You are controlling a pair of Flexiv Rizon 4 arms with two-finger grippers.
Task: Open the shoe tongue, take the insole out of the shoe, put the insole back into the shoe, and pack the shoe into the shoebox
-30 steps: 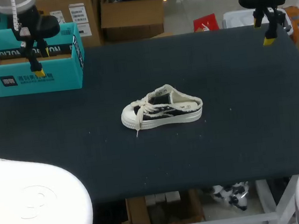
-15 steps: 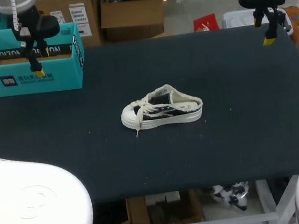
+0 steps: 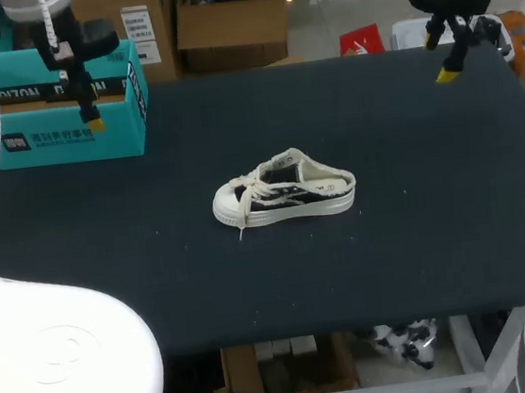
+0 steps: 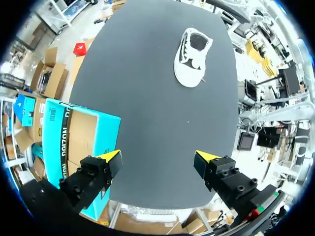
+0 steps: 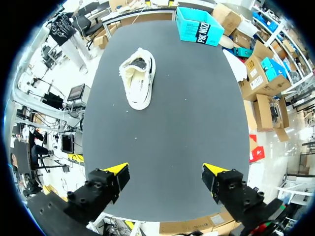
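Shoe (image 3: 284,194): low white-soled sneaker lying upright at the centre of the dark table (image 3: 440,252); in the head view its toe is at 9 o'clock and its heel at 3 o'clock.
Laces (image 3: 254,188): loose and pale, spilling over the toe end toward 8 o'clock.
Tongue: under the laces, not yet lifted; you cannot see its edge clearly.
Insole (image 5: 137,65): seated inside, seen only as the pale footbed through the opening.
Shoebox (image 3: 57,139): teal, open-topped, at the table's 10 o'clock corner, well apart from the shoe.
Left gripper (image 4: 158,160): fingers spread wide, holding nothing, high over the shoebox's near wall at 11 o'clock.
Right gripper (image 5: 166,171): fingers spread wide, holding nothing, high over the far edge at 1 o'clock.
Step in hand: judged as the approach to open the tongue.
Method: bring one gripper down to steady the heel at 3 o'clock; send the other onto the tongue's free edge from above, and pinch fabric, not laces.
Risk: the light shoe will likely slide or tip if you pull before it is braced.
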